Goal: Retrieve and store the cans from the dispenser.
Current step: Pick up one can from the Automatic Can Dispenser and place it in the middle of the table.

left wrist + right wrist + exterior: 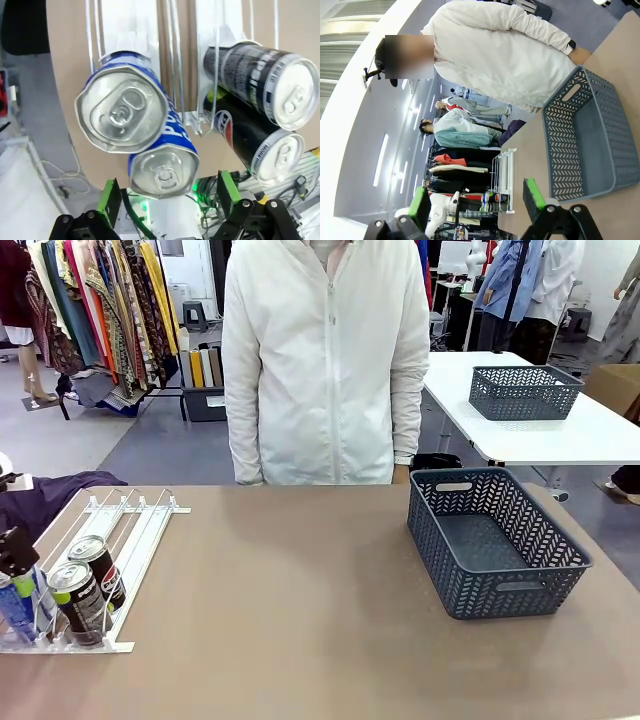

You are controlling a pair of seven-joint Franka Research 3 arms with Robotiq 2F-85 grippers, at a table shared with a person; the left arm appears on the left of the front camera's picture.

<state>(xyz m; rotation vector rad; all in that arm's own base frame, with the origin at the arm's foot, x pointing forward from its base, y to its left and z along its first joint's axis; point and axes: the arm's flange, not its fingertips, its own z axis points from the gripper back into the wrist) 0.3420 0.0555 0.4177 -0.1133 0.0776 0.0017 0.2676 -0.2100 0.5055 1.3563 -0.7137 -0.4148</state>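
Left wrist view has the left gripper [167, 197] spread wide, its green pads [109, 199] standing either side of the silver top of the lower blue can [162, 172]. They are clear of it and pinch nothing. A second blue can [122, 110] lies just beyond it on the dispenser [150, 30]. Two black cans [265, 82] lie in the neighbouring lane, one behind the other, parted from the blue ones by the clear rails [175, 75].

Front view puts the dispenser along the left side of the table [300, 620]. The cans are bunched at its low end, with the left gripper just beside them.

Right wrist view shows the right gripper [476, 200] likewise spread and holding nothing, well apart from the cans. The dark grey mesh basket [590, 140] sits on the table's right side with nothing in it. A person [325, 360] in a white jacket stands at the far edge.
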